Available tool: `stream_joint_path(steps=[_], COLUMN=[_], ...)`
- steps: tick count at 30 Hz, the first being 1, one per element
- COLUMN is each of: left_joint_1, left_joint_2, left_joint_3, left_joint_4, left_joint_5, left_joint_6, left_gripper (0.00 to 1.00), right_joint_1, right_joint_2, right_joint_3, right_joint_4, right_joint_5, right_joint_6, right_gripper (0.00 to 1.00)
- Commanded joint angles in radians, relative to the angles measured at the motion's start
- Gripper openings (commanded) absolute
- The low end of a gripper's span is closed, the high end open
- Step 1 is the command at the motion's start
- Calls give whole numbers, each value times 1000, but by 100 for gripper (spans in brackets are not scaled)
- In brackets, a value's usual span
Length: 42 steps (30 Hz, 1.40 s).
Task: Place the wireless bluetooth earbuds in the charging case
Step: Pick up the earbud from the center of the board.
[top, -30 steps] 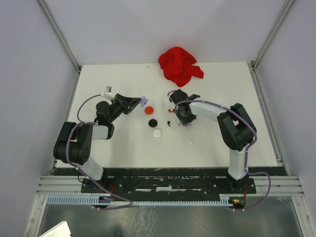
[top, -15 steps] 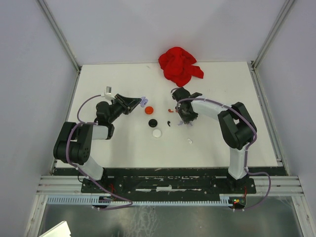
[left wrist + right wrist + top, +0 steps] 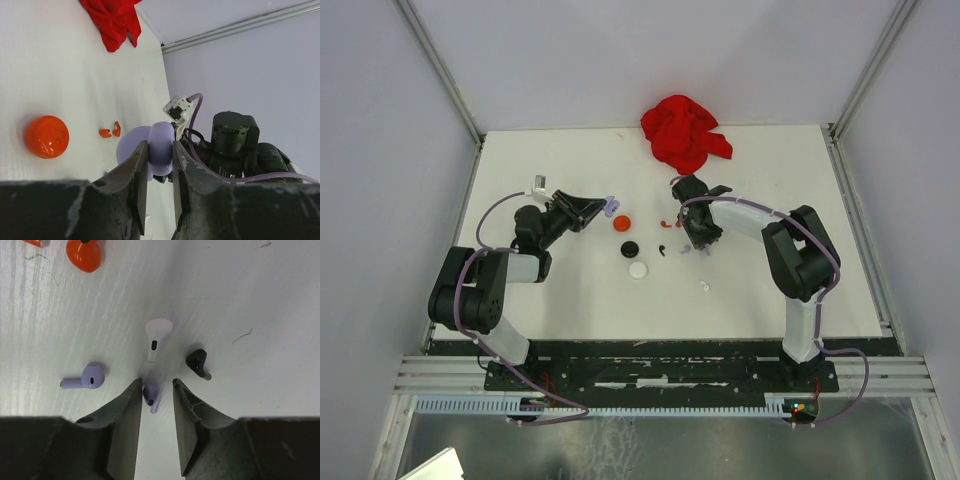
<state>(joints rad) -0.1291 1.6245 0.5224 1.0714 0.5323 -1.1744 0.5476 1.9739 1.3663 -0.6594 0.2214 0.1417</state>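
Right gripper (image 3: 156, 384) has little room: a lilac bud (image 3: 151, 396) lies betw. its fingertips, the white bud (image 3: 156, 335) just ahead, the black bud (image 3: 197, 363) close on one side, a 2nd lilac bud (image 3: 85, 377) further off on the other. Betw. the arms we see the red disc (image 3: 622, 223), black disc (image 3: 630, 248) and white disc (image 3: 638, 269) in a loose row w/ gaps. Left gripper (image 3: 159, 149) is filled by the lilac charging case (image 3: 131, 147); the red disc lies just beside it. Red cloth (image 3: 682, 132) blocks the far edge; the near table (image 3: 570, 300) is bare, so we could pass there.

The white table (image 3: 550, 300) bears a red cloth (image 3: 684, 133), an orange disc (image 3: 622, 223), a black disc (image 3: 630, 248), a white disc (image 3: 638, 269) and tiny earbuds (image 3: 157, 335).
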Motion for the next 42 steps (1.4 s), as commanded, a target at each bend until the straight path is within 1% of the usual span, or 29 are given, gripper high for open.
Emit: stream_joint_path(steps=[1,32,37,40,42], left_joint_1=[6,6,6,5,6], left_joint_2=[0,3,2,2,2], left_joint_3=[-3,-7,-6,-7,-7], left_joint_4=[54,60,61,62,61], left_joint_5=[-2,-3,-2,0,0], left_joint_6=[-15,-19,-18,-18,-18], left_gripper=[3,3,3,3,3], right_joint_1=[-4,-16,-19,-20,-22], right_joint_2=[-1,12,18,22,27], right_joint_3=[21,25,28,31,37], right_joint_4=[8,-26,-27,-30,-33], right_joint_5=[-13,-30,-34,-34,-36], right_joint_6=[25,65,67,67,67], right_gripper=[38,33,31,26,21])
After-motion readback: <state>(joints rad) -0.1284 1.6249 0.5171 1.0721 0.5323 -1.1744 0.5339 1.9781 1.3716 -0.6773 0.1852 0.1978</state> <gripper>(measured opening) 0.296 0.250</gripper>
